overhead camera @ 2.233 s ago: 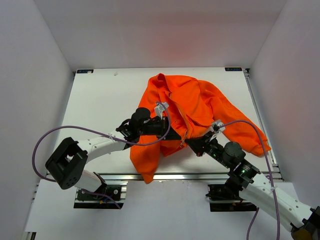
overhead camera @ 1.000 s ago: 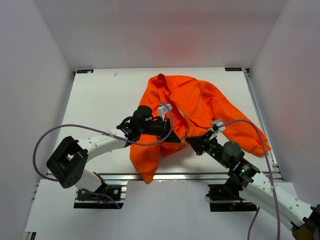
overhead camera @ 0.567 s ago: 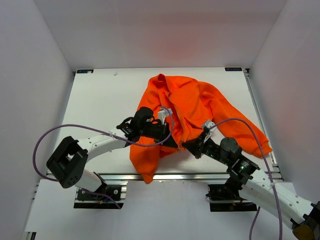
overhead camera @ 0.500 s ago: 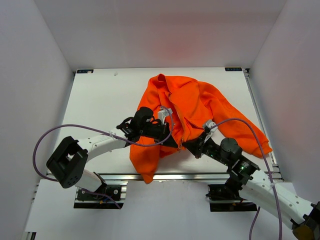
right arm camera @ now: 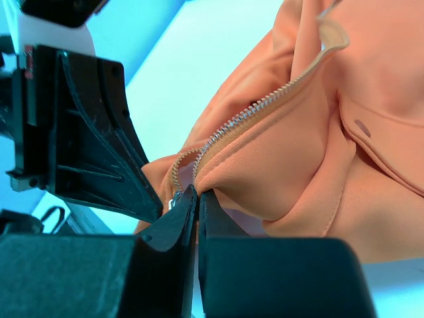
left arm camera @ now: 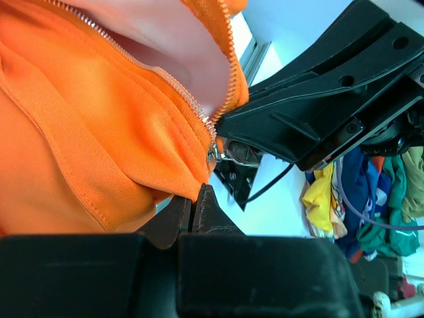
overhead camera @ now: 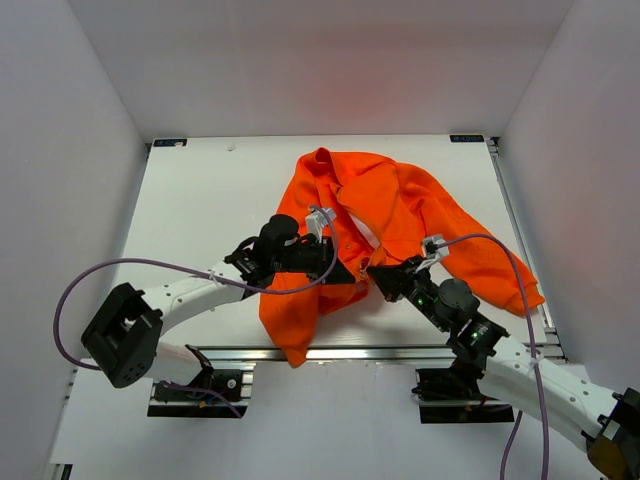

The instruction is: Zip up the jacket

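The orange jacket (overhead camera: 400, 215) lies crumpled on the white table, collar toward the back, its front open. My left gripper (overhead camera: 352, 272) is shut on the jacket's lower front hem; in the left wrist view (left arm camera: 193, 199) the hem fabric sits between the pads beside the zipper slider (left arm camera: 214, 155). My right gripper (overhead camera: 374, 273) faces it from the right, shut on the other front edge at the bottom of the zipper teeth (right arm camera: 245, 118). In the right wrist view (right arm camera: 197, 196) the orange fabric is pinched between the pads. The two grippers nearly touch.
The table's front rail (overhead camera: 380, 352) runs just behind both arm bases. White walls close the table on three sides. One sleeve (overhead camera: 500, 270) spreads toward the right edge, and a fold of jacket (overhead camera: 290, 320) hangs near the front edge.
The left gripper has pulled back slightly toward the left with the hem. The right gripper has moved slightly toward the rear, meeting it at the zipper's bottom.
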You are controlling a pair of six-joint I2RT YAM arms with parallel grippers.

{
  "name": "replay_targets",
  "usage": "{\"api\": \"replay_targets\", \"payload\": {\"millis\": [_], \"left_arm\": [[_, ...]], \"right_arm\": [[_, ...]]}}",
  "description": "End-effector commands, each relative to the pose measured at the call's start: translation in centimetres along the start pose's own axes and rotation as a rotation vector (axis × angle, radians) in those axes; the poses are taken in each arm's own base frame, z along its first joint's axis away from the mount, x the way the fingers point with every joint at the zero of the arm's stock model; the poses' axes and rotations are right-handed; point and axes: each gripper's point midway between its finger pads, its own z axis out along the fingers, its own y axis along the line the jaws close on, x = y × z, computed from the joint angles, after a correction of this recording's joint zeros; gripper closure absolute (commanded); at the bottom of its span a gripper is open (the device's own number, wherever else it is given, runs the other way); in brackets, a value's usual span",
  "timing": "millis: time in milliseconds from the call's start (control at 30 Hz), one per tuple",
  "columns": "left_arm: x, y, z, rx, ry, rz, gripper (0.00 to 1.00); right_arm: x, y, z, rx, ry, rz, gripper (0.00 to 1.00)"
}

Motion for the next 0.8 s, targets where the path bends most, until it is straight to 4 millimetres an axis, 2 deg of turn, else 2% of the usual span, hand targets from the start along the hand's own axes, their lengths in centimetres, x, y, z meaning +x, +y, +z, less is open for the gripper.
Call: {"api": "replay_targets", "payload": {"millis": [0, 67, 233, 367, 567, 600, 633, 667, 700, 767], "left_arm": [[4.4, 0.0, -1.2, -0.001, 0.139, -0.072, 1.00], [5.1, 0.2, -1.2, -0.011, 0.160, -0.085, 1.00], [6.6, 0.2, -1.3, -0.011, 0.210, -0.103, 1.00], [6.3, 0.1, -1.2, -0.012, 0.206, -0.096, 1.00], [3.6, -0.4, -0.4, -0.030, 0.152, -0.047, 1.00], [3.0, -0.6, -0.2, -0.018, 0.140, -0.039, 1.00], [2.1, -1.1, 0.0, -0.004, 0.126, -0.027, 1.00], [1.8, -1.0, 0.4, 0.002, 0.126, -0.031, 1.00], [0.5, -1.8, 0.6, 0.047, 0.100, -0.026, 1.00], [-0.7, -2.4, 1.0, 0.096, 0.079, -0.035, 1.00]], "right_arm": [[-10.5, -0.6, -0.7, 0.135, -0.399, 0.020, 1.00], [-11.2, -0.4, -1.2, 0.129, -0.419, 0.005, 1.00], [-10.9, -0.4, -1.6, 0.132, -0.392, -0.038, 1.00], [-9.1, 0.5, -1.1, 0.076, -0.281, -0.120, 1.00], [-2.7, -0.6, -0.1, 0.083, 0.033, -0.169, 1.00], [-2.1, -0.9, -0.1, 0.095, 0.061, -0.159, 0.95], [-1.7, -1.0, -0.2, 0.100, 0.076, -0.159, 0.85], [-1.4, -1.2, -0.4, 0.107, 0.098, -0.164, 0.82], [-1.5, -1.2, -0.5, 0.110, 0.102, -0.171, 0.79], [-1.4, -1.5, -0.9, 0.125, 0.126, -0.195, 0.74]]}}
